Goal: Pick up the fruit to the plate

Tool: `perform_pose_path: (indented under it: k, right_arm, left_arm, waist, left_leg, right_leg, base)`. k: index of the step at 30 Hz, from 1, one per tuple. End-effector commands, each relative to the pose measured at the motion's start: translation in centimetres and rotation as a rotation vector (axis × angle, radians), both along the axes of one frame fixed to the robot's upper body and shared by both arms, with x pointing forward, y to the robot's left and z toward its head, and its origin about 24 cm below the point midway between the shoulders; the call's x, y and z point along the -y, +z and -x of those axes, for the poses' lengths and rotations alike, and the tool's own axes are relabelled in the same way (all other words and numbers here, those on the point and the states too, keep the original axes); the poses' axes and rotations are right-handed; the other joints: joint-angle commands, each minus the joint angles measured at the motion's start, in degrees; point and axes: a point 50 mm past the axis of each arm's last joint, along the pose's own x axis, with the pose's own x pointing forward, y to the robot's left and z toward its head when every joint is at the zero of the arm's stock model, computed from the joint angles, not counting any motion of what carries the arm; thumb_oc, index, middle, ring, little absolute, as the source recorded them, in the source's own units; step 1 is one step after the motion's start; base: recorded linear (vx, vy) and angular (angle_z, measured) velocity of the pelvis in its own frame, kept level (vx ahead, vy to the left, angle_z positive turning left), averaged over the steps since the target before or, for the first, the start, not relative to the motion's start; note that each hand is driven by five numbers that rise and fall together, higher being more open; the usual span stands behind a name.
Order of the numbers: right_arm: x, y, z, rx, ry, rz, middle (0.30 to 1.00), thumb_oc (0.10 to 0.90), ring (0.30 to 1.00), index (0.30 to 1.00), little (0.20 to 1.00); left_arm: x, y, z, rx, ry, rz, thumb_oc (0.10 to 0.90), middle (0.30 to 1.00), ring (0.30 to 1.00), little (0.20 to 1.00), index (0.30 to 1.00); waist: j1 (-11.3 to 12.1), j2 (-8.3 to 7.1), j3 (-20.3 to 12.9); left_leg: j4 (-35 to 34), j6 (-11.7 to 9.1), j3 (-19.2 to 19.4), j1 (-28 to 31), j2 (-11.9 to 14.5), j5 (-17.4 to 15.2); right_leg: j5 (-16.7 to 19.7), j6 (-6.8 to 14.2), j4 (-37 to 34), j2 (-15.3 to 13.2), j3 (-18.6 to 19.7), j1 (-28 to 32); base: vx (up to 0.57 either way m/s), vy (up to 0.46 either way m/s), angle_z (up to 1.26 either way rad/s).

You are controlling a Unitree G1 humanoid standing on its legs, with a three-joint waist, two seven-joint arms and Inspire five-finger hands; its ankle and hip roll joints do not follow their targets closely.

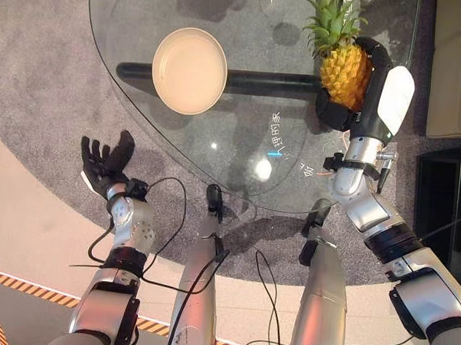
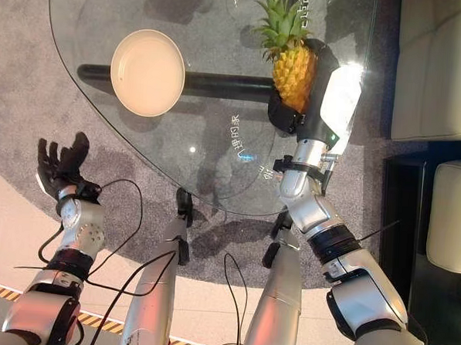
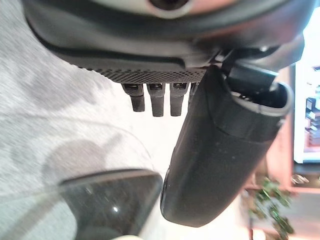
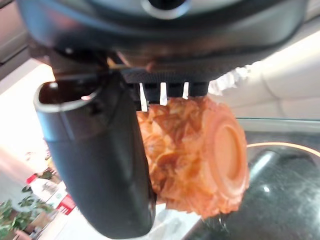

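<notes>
Pineapple point(image 1: 345, 72) in my right hand point(image 1: 367, 95), fingers and thumb wrapped round body, over glass surface point(image 1: 239, 154). Plate point(image 1: 189, 70) well apart, toward my empty left hand point(image 1: 105, 166), fingers spread. Risk I see: top-heavy crown tips fruit out of grasp mid-carry; knobbly skin slips.

The dark right hand point(image 1: 350, 109) covers the right side of the yellow pineapple point(image 1: 342, 72); its leafy crown point(image 1: 331, 23) and the round glass table point(image 1: 238, 165) run past the top edge.
</notes>
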Motion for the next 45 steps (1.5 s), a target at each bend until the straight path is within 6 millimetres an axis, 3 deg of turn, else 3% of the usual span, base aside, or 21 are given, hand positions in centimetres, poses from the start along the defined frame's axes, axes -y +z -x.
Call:
perform_pose_path:
  k: [1, 14, 33, 45]
  right_arm:
    - [-1.7, 5.7, 2.6, 0.339, 0.133, 0.075, 0.300, 0.100, 0.300, 0.300, 0.200]
    - [-2.6, 7.3, 4.0, 0.427, 0.193, 0.144, 0.300, 0.100, 0.300, 0.300, 0.200]
    - [-5.0, 8.5, 5.2, 0.445, 0.348, 0.230, 0.300, 0.100, 0.300, 0.300, 0.200]
    - [-6.6, 9.1, 5.7, 0.453, 0.426, 0.248, 0.300, 0.100, 0.300, 0.300, 0.200]
  left_arm:
    - [-2.6, 5.6, 1.1, 0.223, 0.115, -0.176, 0.800, 0.900, 0.900, 0.900, 0.900]
    - [2.6, 9.7, 1.0, 0.422, -0.219, -0.290, 0.800, 0.900, 0.900, 0.900, 0.900]
    - [8.5, 11.3, 0.1, 0.463, -0.718, -0.285, 0.800, 0.900, 0.900, 0.900, 0.900]
    - [10.8, 12.1, 0.1, 0.509, -0.874, -0.259, 0.800, 0.900, 0.900, 0.900, 0.900]
  waist:
    - [-0.5, -0.52, -1.3]
    - [-0.4, -1.06, -1.3]
    - [-1.3, -1.06, -1.3]
    - [-1.6, -0.90, -1.3]
  left_leg:
    - [5.8, -1.1, -2.8, -2.1, 0.7, -3.5]
    - [5.9, -1.1, -2.9, -3.1, 1.0, -3.8]
    - [4.7, -1.1, -1.8, -2.4, 1.2, -3.2]
    - [4.4, -1.0, -1.3, -2.1, 1.1, -3.0]
  right_leg:
    - [2.0, 1.9, -3.6, -0.7, -0.3, 1.8]
    - [2.8, 2.4, -4.6, -0.8, -0.9, 1.7]
    - [4.2, 3.1, -7.1, -1.0, -1.1, 2.8]
    - [4.7, 3.2, -7.9, -1.3, -1.1, 3.2]
  base:
    - [0.00, 0.000, 0.00]
    - [0.00, -0.012, 0.00]
    - [0.00, 0.000, 0.00]
    - [0.00, 0.000, 0.00]
